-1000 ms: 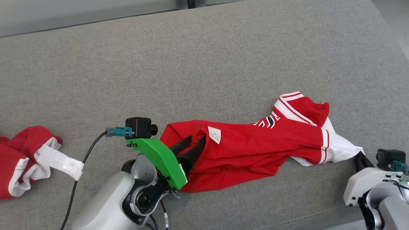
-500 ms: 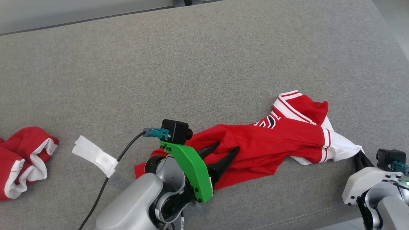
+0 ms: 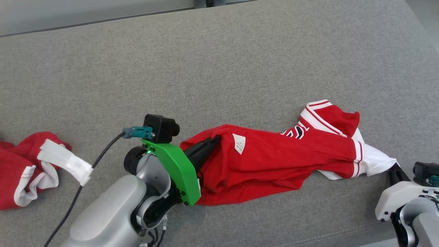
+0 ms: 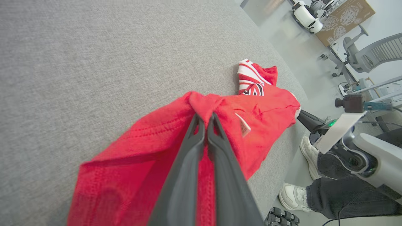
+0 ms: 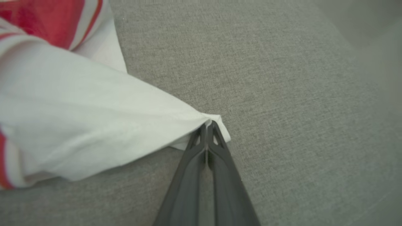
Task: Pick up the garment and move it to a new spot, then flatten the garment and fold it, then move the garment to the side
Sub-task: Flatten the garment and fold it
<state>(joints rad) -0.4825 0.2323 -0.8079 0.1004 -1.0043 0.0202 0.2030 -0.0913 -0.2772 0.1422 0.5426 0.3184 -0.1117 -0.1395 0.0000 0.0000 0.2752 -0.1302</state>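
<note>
The garment (image 3: 274, 161) is a red shirt with white striped trim, lying bunched in a long strip across the grey surface. My left gripper (image 3: 215, 141) is shut on a pinch of red cloth at its left end; in the left wrist view the fingers (image 4: 205, 121) meet on a raised fold of the garment (image 4: 150, 144). My right gripper (image 3: 394, 168) is shut on the white tip at the right end. The right wrist view shows that gripper (image 5: 208, 125) pinching the white corner of the garment (image 5: 78, 125).
A second red and white garment (image 3: 20, 171) lies at the left edge, partly behind my cable's white tag (image 3: 65, 161). The grey cushion (image 3: 219, 68) stretches wide behind. A person's shoes (image 4: 293, 196) and an office chair (image 4: 370, 53) stand beyond the cushion's edge.
My left gripper, open a second ago over the red cloth, has closed on a fold at the garment's left end. The right gripper has kept its pinch on the white tip.
</note>
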